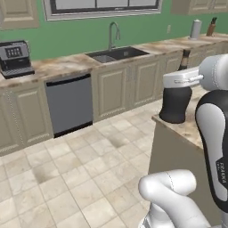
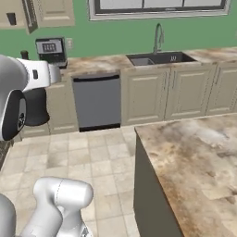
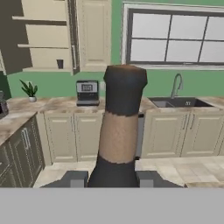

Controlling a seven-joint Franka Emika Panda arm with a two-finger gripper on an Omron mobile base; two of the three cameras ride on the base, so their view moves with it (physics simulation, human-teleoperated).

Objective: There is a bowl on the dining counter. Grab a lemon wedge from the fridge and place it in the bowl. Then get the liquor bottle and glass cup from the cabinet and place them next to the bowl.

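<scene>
The pincer (image 3: 113,177) is clamped on the liquor bottle (image 3: 119,131), its two dark tips pressed to either side of the bottle's dark base while the brown neck and dark cap stand up in front of the hand camera. In the left base view the same bottle (image 1: 176,100) hangs upright from the white hand over the floor to the left of the marble dining table (image 1: 189,127), with no sign that it rests on the slab yet. So the fetching of the bottle looks done, and its carry to the table seems to be in hand; setting it down is still to come. In the hand view the wall cabinet (image 3: 41,39) stands with its door open, and a small dark thing on its lower shelf is likely the glass cup (image 3: 60,64), not yet collected, though it is too small to be sure. The broad stretch of the table in the right base view carries no bowl or lemon wedge that I can make out, so whether the wedge is already in the bowl cannot be told. What remains, by my reading: place the bottle beside the bowl, then return for the cup and set it there too.
</scene>
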